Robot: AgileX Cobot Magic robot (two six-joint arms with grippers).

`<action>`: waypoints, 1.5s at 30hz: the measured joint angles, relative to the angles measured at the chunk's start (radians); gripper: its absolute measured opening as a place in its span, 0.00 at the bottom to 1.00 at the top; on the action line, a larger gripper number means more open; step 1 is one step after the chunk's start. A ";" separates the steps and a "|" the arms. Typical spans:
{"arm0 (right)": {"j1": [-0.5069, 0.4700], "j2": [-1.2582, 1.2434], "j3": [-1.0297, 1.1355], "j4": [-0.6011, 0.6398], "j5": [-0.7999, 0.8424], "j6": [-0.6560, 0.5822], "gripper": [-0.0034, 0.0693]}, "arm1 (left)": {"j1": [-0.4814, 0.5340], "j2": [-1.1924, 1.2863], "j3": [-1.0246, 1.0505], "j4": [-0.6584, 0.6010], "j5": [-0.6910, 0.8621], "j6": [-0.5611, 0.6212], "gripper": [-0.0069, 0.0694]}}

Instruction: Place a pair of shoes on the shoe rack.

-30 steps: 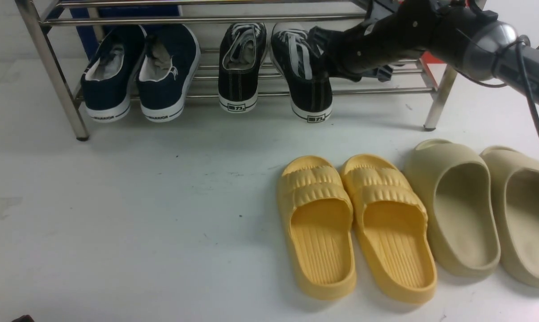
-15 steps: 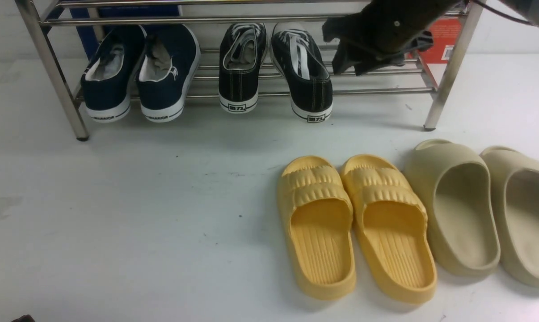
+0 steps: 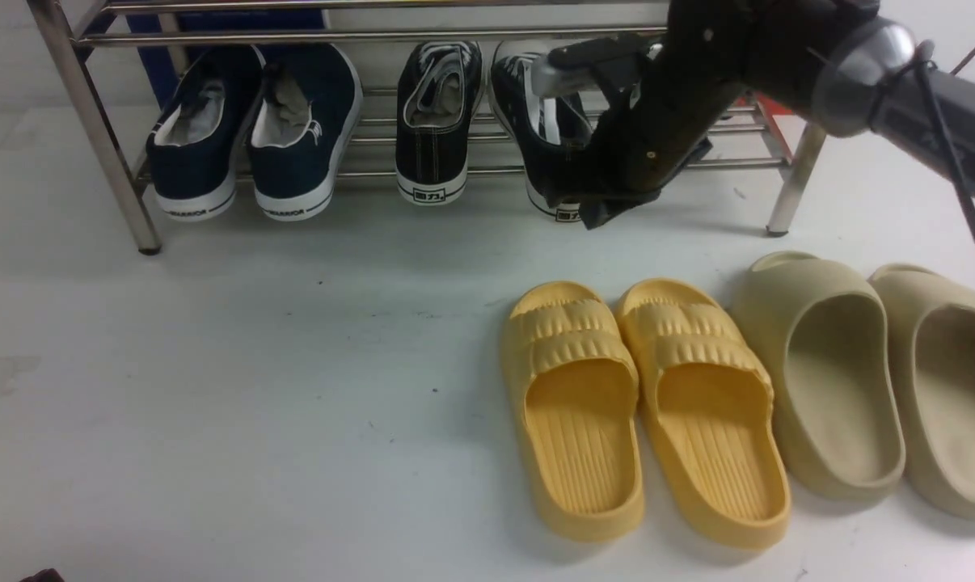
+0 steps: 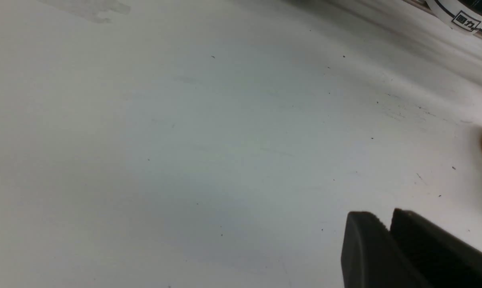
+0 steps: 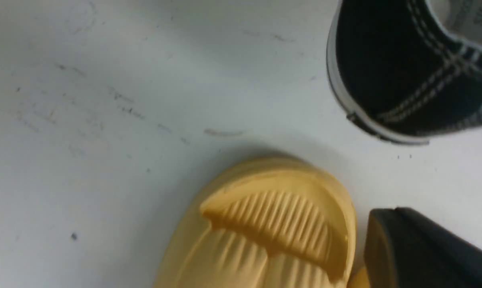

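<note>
Right arm swung since the earlier frames: it was reaching into the rack beside the right-hand black sneaker, lifted up toward the top bar, and now hangs lower, in front of that sneaker's heel. Shoes and slides have not shifted.

Near: right gripper (image 3: 609, 212) reads as closed and empty, pointing down at the floor just ahead of the rack; nothing between its pads in the right wrist view, only a black pad edge over the toe of a yellow slide (image 5: 265, 224). Left gripper (image 4: 389, 228) low over bare floor, jaws nearly together, a thin gap showing, holding nothing.

Middle: yellow slides (image 3: 641, 404) side by side on the floor, beige slides (image 3: 867, 372) just to their right. Neither pair is on the rack.

Far: pair of shoes (image 3: 495, 121) sits on the bottom bars of the shoe rack (image 3: 91, 129), toes in, heels hanging over the front bar. Left shoe square; right shoe angled, heel partly hidden by the arm. Navy slip-ons (image 3: 253, 129) sit to their left on the same shelf.

Progress: placement looks done; what's left seems only retracting the arm, maybe straightening the right shoe.

Surface: white floor (image 3: 253, 388), matte, scuffed with small dark specks. Pale wall behind, blue box and red box behind the rack.
</note>
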State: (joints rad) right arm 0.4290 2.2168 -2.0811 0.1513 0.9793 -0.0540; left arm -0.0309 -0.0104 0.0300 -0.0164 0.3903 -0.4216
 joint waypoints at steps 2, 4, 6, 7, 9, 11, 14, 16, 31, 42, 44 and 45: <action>0.000 0.016 0.000 0.000 -0.045 -0.001 0.05 | 0.000 0.000 0.000 0.000 0.000 0.000 0.22; 0.000 0.029 0.000 0.006 -0.085 -0.002 0.05 | 0.000 0.000 0.000 0.000 0.000 0.000 0.22; 0.000 0.034 0.000 0.010 -0.101 -0.003 0.05 | 0.000 0.000 0.000 0.000 0.000 0.000 0.23; 0.000 0.037 0.000 0.011 -0.112 -0.003 0.05 | 0.000 0.000 0.000 0.000 0.000 0.000 0.23; 0.002 0.046 0.000 0.012 -0.146 -0.003 0.05 | 0.000 0.000 0.000 0.000 0.000 0.000 0.23; 0.002 0.054 0.000 0.025 -0.174 -0.004 0.05 | 0.000 0.000 0.000 0.000 0.000 0.000 0.23; 0.003 0.061 0.000 0.049 -0.217 -0.004 0.06 | 0.000 0.000 0.000 0.000 0.000 0.000 0.23; 0.004 0.064 0.000 0.069 -0.241 -0.004 0.06 | 0.000 0.000 0.000 0.000 0.000 0.000 0.23; 0.002 -0.073 0.000 0.080 0.008 -0.004 0.07 | 0.000 0.000 0.000 0.000 0.000 0.000 0.26; 0.010 -0.485 0.179 0.036 0.264 0.042 0.08 | 0.000 0.000 0.000 0.000 0.000 0.000 0.26; 0.010 -0.593 0.266 0.009 0.268 0.054 0.08 | 0.000 0.000 0.000 0.000 0.000 0.000 0.26; 0.010 -0.645 0.312 -0.003 0.271 0.054 0.08 | 0.000 0.000 0.000 0.000 0.000 0.000 0.26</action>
State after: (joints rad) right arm 0.4392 1.5720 -1.7689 0.1484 1.2499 0.0000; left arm -0.0309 -0.0104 0.0300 -0.0164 0.3901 -0.4216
